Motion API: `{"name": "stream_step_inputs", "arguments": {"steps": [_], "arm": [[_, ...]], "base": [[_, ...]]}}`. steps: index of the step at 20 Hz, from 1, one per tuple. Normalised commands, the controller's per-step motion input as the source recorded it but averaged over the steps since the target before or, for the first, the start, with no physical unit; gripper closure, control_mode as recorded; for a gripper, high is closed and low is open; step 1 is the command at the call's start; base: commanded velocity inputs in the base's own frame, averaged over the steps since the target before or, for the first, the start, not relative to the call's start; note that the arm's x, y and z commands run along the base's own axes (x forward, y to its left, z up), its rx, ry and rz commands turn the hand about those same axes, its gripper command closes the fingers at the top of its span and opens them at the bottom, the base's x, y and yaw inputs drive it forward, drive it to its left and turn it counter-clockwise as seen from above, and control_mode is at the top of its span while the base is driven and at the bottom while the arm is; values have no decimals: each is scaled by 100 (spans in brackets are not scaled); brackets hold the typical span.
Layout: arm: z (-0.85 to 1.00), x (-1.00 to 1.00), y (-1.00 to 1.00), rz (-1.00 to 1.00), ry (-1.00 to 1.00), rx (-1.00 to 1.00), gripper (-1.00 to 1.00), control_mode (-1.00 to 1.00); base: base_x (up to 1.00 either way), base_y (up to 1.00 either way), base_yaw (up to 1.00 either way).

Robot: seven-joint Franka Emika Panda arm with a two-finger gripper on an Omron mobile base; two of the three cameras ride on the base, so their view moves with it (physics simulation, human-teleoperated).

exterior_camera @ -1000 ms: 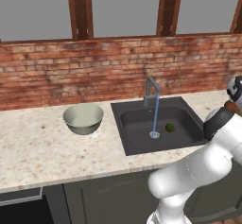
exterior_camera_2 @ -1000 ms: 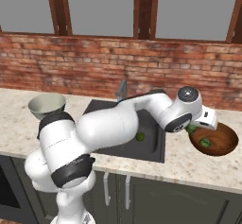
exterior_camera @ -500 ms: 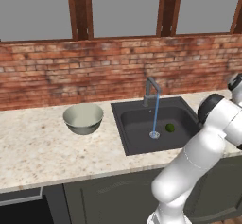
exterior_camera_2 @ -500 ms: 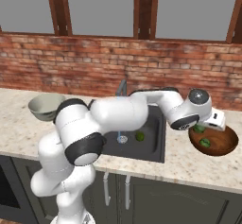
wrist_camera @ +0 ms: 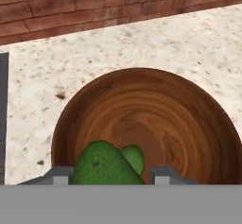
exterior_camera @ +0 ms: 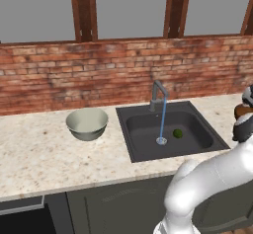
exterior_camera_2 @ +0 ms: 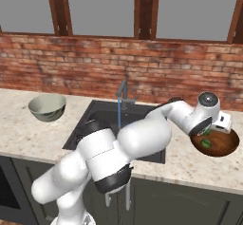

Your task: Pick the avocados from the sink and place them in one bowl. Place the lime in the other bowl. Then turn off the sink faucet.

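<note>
Looking down into a brown wooden bowl (wrist_camera: 156, 119) sitting on a speckled counter (wrist_camera: 142, 43). Gripping a dark green avocado (wrist_camera: 104, 167) between two grey fingertips (wrist_camera: 59, 176), just over a second avocado (wrist_camera: 134, 158) lying inside.

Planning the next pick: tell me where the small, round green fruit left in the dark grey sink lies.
In the left base view the green fruit lies on the sink's floor, just right of the water stream and drain.

Avocado (wrist_camera: 105, 167) over brown bowl (wrist_camera: 189, 124), pincer-held.
</note>
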Motion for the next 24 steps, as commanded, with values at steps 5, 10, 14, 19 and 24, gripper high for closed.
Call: {"name": "stream_step_inputs", "arguments": {"steps": [5, 10, 14, 19, 24], "arm": [[-32, 35, -6, 0, 5, 0, -100, -100], [-33, 11, -18, 0, 4, 0, -100, -100], [-5, 1, -41, 0, 3, 0, -100, -100], [26, -18, -18, 1, 0, 1, -100, -100], [69, -64, 50, 5, 0, -3, -100, -100]], "base": [[0, 0, 0], [0, 0, 0], [0, 0, 0], [0, 0, 0], [0, 0, 0]]}}
